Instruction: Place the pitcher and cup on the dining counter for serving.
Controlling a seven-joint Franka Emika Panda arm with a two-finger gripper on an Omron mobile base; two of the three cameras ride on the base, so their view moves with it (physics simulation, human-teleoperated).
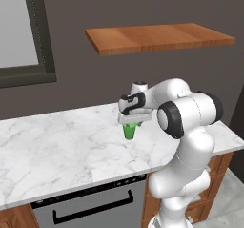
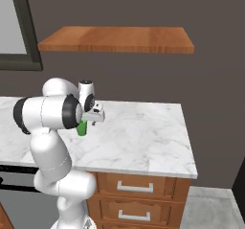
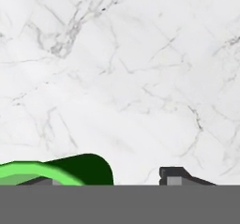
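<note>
The cup [image 3: 51, 171], its green rim cut off at the hand view's lower edge, stands upright on the marble counter [image 1: 57, 150] over the oven, directly under the hand [image 1: 130, 122], seemingly for a top-down pickup. The fingers stand apart and do not grip it.

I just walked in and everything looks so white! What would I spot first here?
The small bright green tapered cup pops out first: it stands on the white grey-veined marble worktop, right under the big white robot arm's gripper, which sits over its top. Next comes the brown wooden shelf on the dark wall above, and the steel oven under the worktop.
</note>
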